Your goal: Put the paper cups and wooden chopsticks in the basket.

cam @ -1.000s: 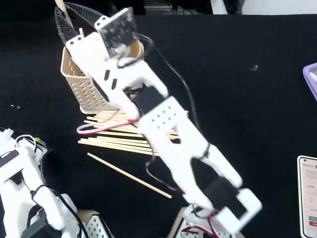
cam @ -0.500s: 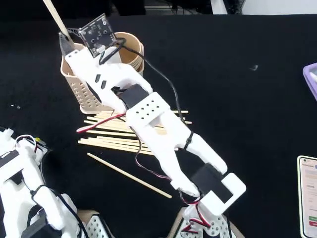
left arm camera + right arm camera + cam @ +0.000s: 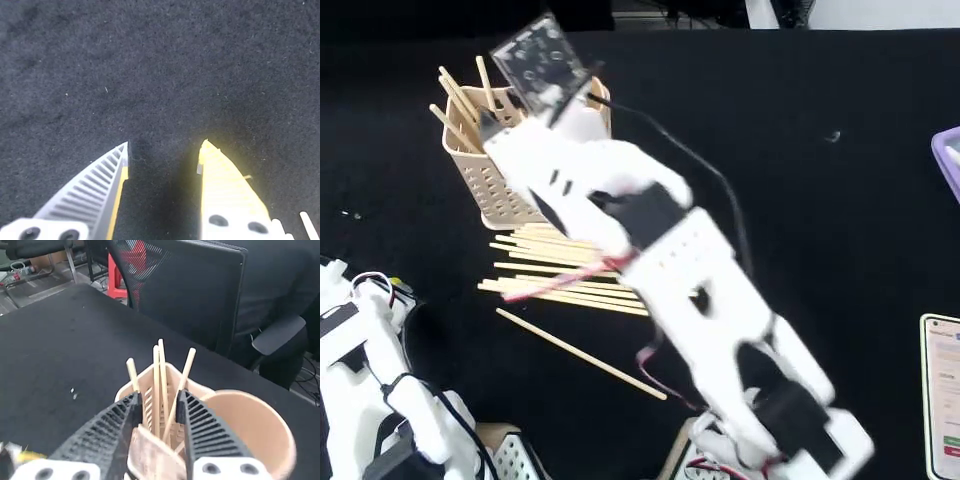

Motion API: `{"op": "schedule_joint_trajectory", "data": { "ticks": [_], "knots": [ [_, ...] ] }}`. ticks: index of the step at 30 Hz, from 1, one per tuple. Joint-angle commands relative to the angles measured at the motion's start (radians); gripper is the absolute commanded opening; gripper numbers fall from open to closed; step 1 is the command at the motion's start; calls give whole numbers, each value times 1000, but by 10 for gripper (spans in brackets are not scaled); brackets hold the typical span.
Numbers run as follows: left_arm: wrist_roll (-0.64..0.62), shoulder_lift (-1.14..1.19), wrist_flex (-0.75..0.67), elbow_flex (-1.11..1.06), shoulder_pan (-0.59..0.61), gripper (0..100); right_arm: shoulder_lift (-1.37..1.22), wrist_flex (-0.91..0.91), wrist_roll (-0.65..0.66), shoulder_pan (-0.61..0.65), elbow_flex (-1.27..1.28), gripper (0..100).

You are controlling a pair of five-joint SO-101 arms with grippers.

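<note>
A beige perforated basket stands at the table's far left, with several wooden chopsticks upright in it and a paper cup beside them. My right gripper hovers just above the basket, jaws open, and the standing chopsticks and the paper cup show beyond its fingers. More chopsticks lie in a pile on the table in front of the basket, and one single chopstick lies nearer. My left gripper is open over bare black cloth at the near left.
The right arm crosses the table diagonally over the chopstick pile. A purple object and a phone sit at the right edge. The left arm's base is at the near left. A chair stands behind the table.
The chopstick held high over the basket a moment ago now stands inside it with the others. The right arm has swung slightly and its jaws have let go.
</note>
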State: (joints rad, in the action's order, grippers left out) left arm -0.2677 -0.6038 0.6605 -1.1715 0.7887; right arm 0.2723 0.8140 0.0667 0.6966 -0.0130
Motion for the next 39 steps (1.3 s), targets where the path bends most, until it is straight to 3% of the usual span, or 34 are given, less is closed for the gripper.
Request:
{"op": "schedule_joint_trajectory", "data": {
  "ticks": [1,11,17,23,33,36,39],
  "knots": [
    [0,-17,-9,45,-10,224,208,127,2,2,56,109],
    [0,-18,-9,45,-5,224,496,180,2,157,503,113],
    [0,-18,-9,45,-5,224,556,55,2,216,869,113],
    [0,-21,-9,45,-4,224,487,-206,2,273,1159,166],
    [0,-20,-12,47,-4,224,93,-259,2,364,1059,194],
    [0,-20,-12,47,-4,224,-12,-259,6,362,1007,136],
    [0,-20,-11,47,-4,224,-68,-253,94,318,963,4]
  ]
}}
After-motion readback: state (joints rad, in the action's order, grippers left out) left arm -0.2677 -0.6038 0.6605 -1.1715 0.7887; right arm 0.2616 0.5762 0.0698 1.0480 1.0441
